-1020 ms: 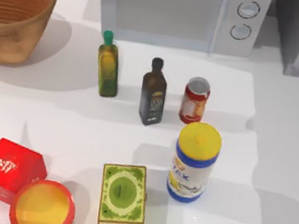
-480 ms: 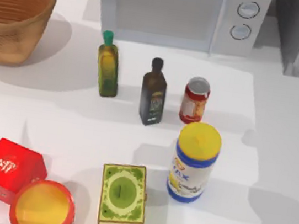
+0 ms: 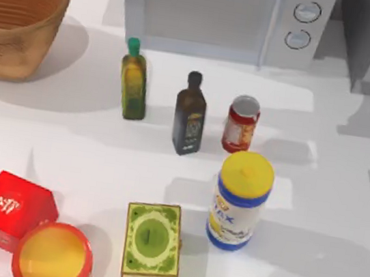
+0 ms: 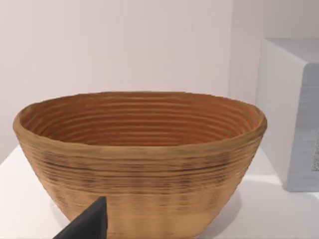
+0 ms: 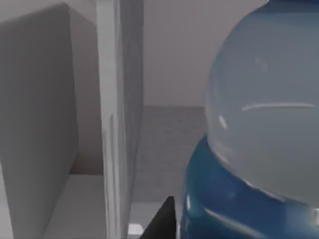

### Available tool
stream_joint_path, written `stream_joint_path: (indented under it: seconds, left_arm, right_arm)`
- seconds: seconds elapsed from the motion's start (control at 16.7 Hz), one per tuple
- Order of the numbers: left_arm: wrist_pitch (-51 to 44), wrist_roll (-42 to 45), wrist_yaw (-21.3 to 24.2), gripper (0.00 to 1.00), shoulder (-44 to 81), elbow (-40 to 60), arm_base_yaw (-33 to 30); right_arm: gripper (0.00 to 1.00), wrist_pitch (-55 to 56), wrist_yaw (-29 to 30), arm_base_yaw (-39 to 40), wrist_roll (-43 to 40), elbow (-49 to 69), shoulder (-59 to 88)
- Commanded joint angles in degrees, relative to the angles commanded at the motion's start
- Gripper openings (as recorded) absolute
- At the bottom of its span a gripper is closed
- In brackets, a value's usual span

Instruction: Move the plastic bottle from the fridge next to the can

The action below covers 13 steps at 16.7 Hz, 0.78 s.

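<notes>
Plastic bottle (image 5: pixel 259 124) is held in the right gripper.

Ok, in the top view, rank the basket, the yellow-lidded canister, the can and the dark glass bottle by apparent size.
1. Basket, though cut off by the frame.
2. Yellow-lidded canister, nearer the camera, which may flatter it.
3. Dark glass bottle.
4. Can, the smallest.

Tall white canister with yellow lid and blue bands (image 3: pixel 239 203): blue letters on side, blurred, not readable. Green-yellow carton box (image 3: pixel 150 247): oval label on front, text illegible. Red cube box (image 3: pixel 11 210): white emblem, no words legible. Dark glass bottle (image 3: pixel 189 116): label unreadable.
</notes>
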State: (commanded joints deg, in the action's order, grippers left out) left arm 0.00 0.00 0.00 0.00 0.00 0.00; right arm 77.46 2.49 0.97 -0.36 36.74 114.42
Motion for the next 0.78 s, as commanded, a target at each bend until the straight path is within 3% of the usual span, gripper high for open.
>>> stream_joint_path:
  seconds: [0.18, 0.36, 0.78]
  left_arm:
    - [0.0, 0.0, 0.0, 1.0, 0.0, 0.0, 0.0]
    - [0.0, 0.0, 0.0, 1.0, 0.0, 0.0, 0.0]
    - [0.0, 0.0, 0.0, 1.0, 0.0, 0.0, 0.0]
  right_arm:
    - [0.0, 6.3, 11.0, 11.4, -0.1, -3.4, 2.8]
    - [0.0, 10.6, 17.9, 18.3, -0.2, -6.1, 4.1]
    - [0.0, 11.4, 19.3, 19.8, -0.1, -6.7, 4.2]
